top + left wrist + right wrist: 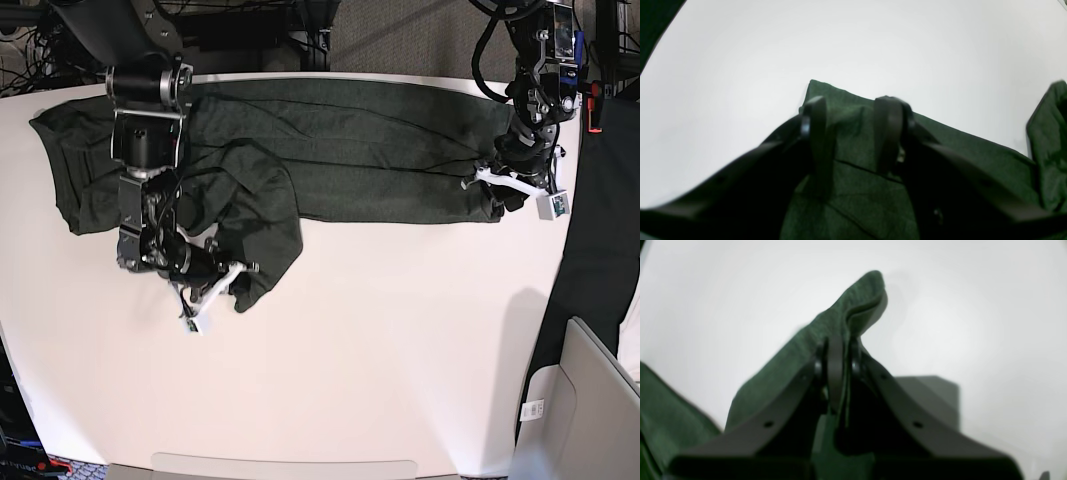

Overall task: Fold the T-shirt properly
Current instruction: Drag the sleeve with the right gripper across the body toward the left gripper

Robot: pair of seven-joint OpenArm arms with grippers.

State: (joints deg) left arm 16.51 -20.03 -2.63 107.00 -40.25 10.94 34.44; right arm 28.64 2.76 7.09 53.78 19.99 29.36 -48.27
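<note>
The dark olive-green T-shirt (350,150) lies stretched across the far part of the white table (380,350), with one bunched part hanging toward the front left. My right gripper (222,283) is at that bunched part. In the right wrist view it (840,346) is shut on a raised fold of the T-shirt (853,300). My left gripper (497,190) sits at the shirt's right end. In the left wrist view its fingers (815,113) stand apart over a flat corner of the T-shirt (857,200), so the left gripper (851,110) is open.
Bare white tabletop fills the near half. A grey chair or bin (590,400) stands off the table's right front corner. Cables and arm bases crowd the back edge.
</note>
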